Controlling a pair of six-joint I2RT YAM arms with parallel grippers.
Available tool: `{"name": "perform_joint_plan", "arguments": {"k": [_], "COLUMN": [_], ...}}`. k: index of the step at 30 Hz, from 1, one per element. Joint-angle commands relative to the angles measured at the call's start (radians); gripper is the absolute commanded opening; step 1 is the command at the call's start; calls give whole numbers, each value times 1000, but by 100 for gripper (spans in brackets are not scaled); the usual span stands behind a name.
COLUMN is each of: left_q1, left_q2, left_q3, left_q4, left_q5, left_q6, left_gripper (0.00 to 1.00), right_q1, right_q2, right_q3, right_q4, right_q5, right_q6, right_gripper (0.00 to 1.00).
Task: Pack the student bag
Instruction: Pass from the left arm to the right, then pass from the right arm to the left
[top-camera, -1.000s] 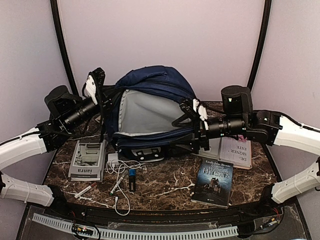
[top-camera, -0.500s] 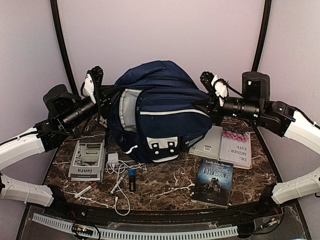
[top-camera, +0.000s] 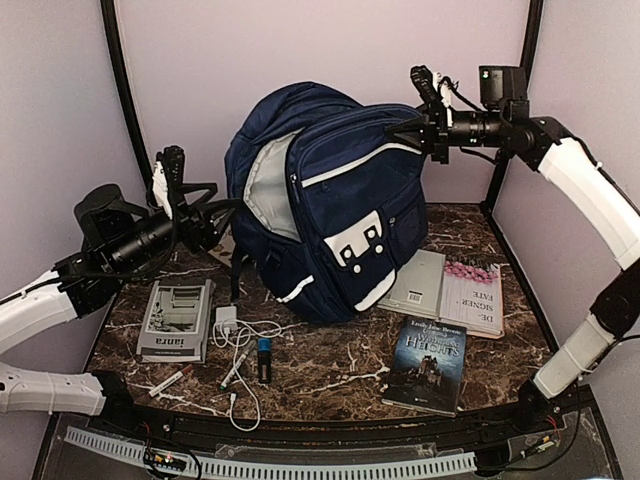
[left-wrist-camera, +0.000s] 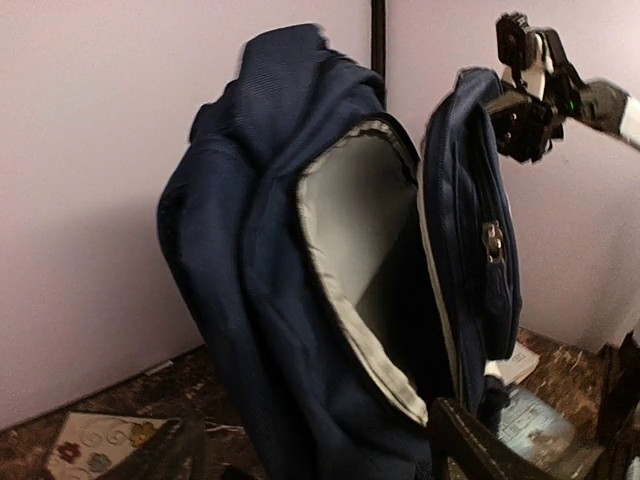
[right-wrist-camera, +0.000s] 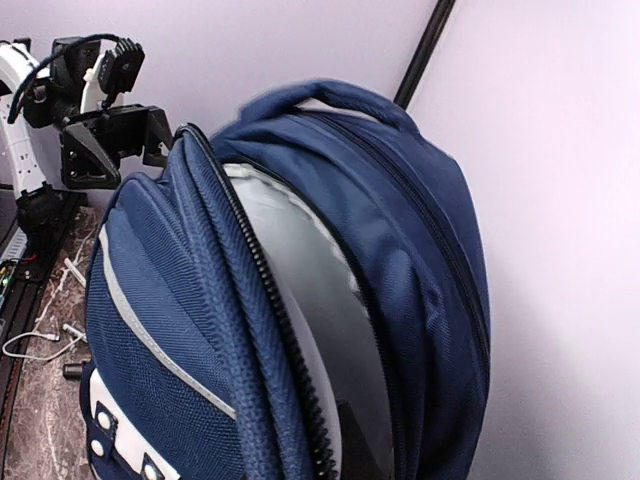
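The student bag (top-camera: 340, 200), navy with white trim, stands upright at the back of the marble table (top-camera: 340, 385). Its main compartment gapes open, showing grey lining (left-wrist-camera: 360, 210). My right gripper (top-camera: 418, 128) is high at the bag's top right, shut on the top edge of the front panel (left-wrist-camera: 470, 110). In the right wrist view the open zipper (right-wrist-camera: 265, 300) runs right below the camera and my fingers are mostly hidden. My left gripper (top-camera: 210, 215) is left of the bag, jaws wide apart and holding nothing. Its dark fingers (left-wrist-camera: 480, 450) frame the bag's lower side (left-wrist-camera: 250, 300).
On the table in front of the bag lie a grey box (top-camera: 177, 320), a white charger with cable (top-camera: 240, 335), a blue stick (top-camera: 264, 358), pens (top-camera: 170, 382), a dark book (top-camera: 427, 363) and a white and pink book (top-camera: 455, 295). Black poles (top-camera: 125, 90) flank the back wall.
The right gripper shut on the bag's front panel and rose, pulling the bag from lying down to upright. The left gripper opened and drew back, lower and to the left.
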Motion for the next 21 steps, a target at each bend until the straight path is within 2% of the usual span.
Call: {"name": "perform_joint_plan", "arguments": {"k": [1, 3, 5, 8, 11, 14, 17, 21], "left_q1": [3, 3, 3, 3, 4, 5, 17, 56], "left_q2": [-165, -209, -208, -142, -46, 82, 272, 503], "left_q3": [49, 96, 148, 231, 317, 448, 649, 877], "left_q4": [-166, -215, -285, -395, -443, -500, -616, -838], "left_q5": [-62, -58, 6, 88, 96, 90, 125, 263], "left_q6": [164, 220, 263, 299, 341, 405, 452, 510], "left_gripper": [89, 94, 95, 95, 92, 87, 86, 98], "right_q1": [-8, -7, -7, -1, 32, 95, 158, 209], "right_q2": [25, 55, 94, 152, 195, 223, 230, 228], "right_q3": [292, 336, 357, 392, 406, 400, 364, 316], "right_q4": [-243, -345, -435, -540, -626, -703, -734, -729], "right_q5": [-198, -191, -230, -281, -273, -208, -155, -133], "right_q6": [-246, -297, -351, -400, -449, -504, -533, -537], "right_gripper": [0, 0, 0, 0, 0, 0, 0, 0]}}
